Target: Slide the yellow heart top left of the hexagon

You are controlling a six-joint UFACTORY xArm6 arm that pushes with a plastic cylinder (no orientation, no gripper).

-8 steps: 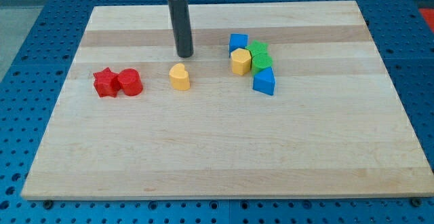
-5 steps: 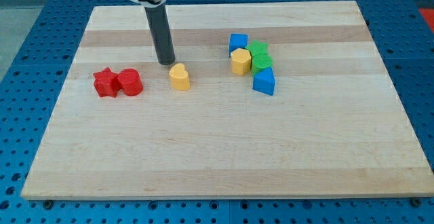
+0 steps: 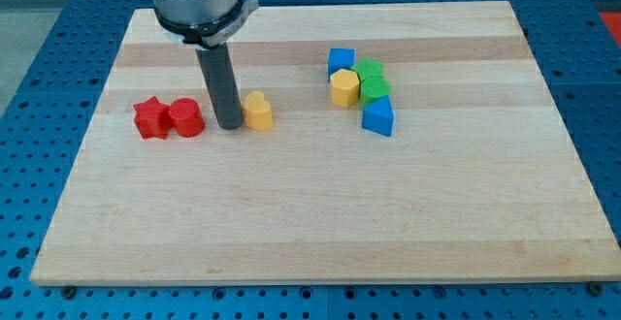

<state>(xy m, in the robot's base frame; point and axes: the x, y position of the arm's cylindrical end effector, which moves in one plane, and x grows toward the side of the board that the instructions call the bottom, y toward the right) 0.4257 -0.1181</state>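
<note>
The yellow heart lies left of the board's middle. My tip stands right against the heart's left side, between it and the red blocks. The yellow hexagon sits further to the view's right, in a tight cluster with a blue cube above it, a green block to its right and a blue triangular block below right.
A red star and a red cylinder sit touching each other just left of my tip. The wooden board lies on a blue perforated table.
My tip has moved from behind the heart toward the viewer and to the left, and now stands at the heart's left side. The blocks have not visibly moved.
</note>
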